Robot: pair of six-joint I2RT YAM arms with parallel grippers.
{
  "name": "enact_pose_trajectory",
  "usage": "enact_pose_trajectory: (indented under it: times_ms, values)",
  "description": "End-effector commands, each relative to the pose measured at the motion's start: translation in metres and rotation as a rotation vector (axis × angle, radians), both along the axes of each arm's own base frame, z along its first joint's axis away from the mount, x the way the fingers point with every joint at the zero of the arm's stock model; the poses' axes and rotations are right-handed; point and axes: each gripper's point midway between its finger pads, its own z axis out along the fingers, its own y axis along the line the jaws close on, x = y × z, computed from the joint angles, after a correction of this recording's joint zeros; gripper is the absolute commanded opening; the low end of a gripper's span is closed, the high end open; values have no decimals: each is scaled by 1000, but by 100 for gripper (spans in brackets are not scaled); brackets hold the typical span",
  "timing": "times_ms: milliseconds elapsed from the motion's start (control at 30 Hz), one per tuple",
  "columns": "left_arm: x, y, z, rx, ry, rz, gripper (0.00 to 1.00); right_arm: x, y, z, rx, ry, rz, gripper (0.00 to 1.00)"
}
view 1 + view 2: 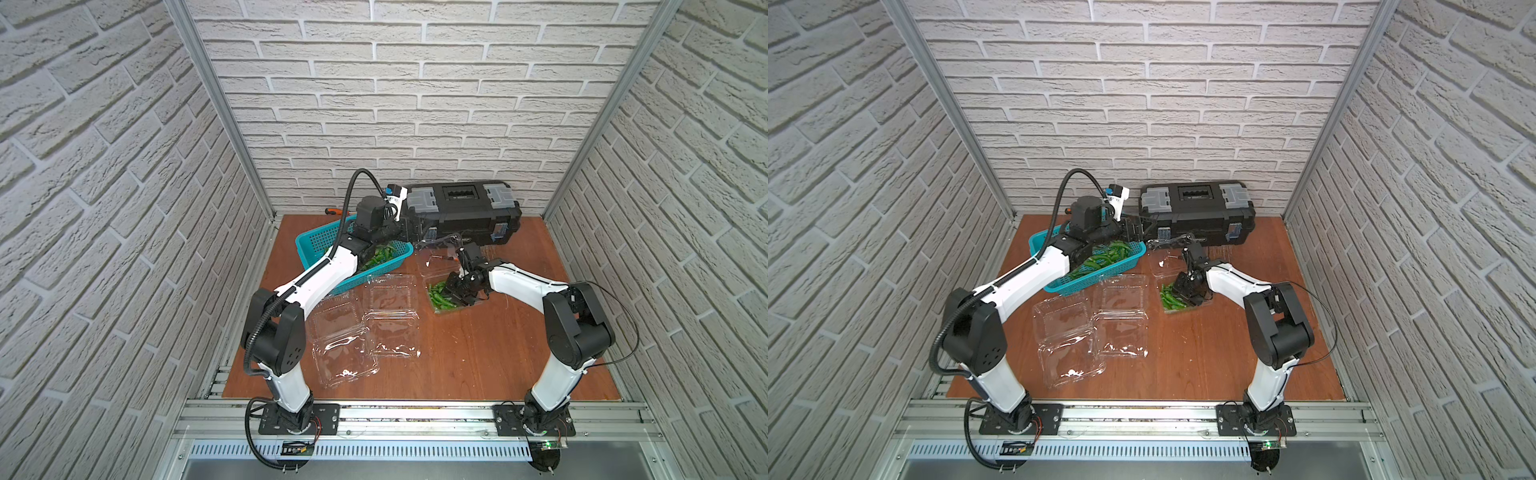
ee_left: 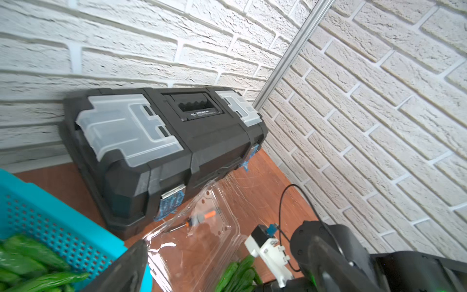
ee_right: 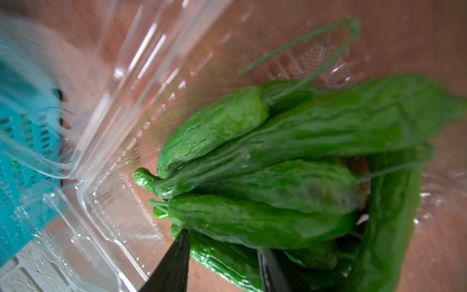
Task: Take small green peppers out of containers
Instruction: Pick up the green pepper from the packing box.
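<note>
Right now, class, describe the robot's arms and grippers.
The left arm and right arm: white shells, black joints. A corrugated black hose follows the left; a thin cable loops off the right. The left gripper and right gripper are black.

This is a robot test booth of the kind found in a lab, not a lived-in room. The walls (image 1: 395, 104) are white brick-pattern panels closing three sides, joined at the corners by bare aluminium posts (image 1: 220, 106). The surface (image 1: 478, 353) is a single brown wood-grain board set against an aluminium rail (image 1: 415, 413). The left arm (image 1: 316, 278) and the right arm (image 1: 523, 286), both white and black, stand on that rail on black plates (image 1: 328, 415). A corrugated cable hose (image 1: 266, 316) hangs loose, and a small circuit board (image 1: 550, 444) with a green light sits exposed at the front edge. The goods are a staged mix: a black toolbox (image 1: 465, 208), a teal basket (image 1: 316, 241) and clear containers (image 1: 390, 299).
</note>
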Motion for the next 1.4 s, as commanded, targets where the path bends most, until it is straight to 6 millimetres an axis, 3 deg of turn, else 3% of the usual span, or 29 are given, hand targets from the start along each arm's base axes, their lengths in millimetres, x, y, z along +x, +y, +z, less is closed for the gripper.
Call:
enact_pose_trajectory:
  times_ms: [0,167,467,700,933,1033,1200,1367]
  values:
    - [-1,10,-16,56,6,27,98,21,-2,9,-17,-60,-52,45]
    - [-6,9,-26,69,36,11,98,23,-8,3,-27,-66,-94,43]
    - [-11,4,-40,82,71,-13,98,39,-15,30,-42,-200,-105,43]
    - [-13,-6,-46,92,82,-48,98,52,-11,20,-3,-201,-140,44]
    - [-17,-6,-50,107,87,-51,98,48,-14,0,1,-155,-183,42]
    - [-16,-6,-52,113,88,-49,98,45,-15,-6,11,-154,-202,36]
    - [-15,-5,-54,121,95,-40,98,46,-12,8,36,-197,-180,10]
    - [-9,-2,-62,135,114,-4,98,44,-5,35,55,-249,-83,5]
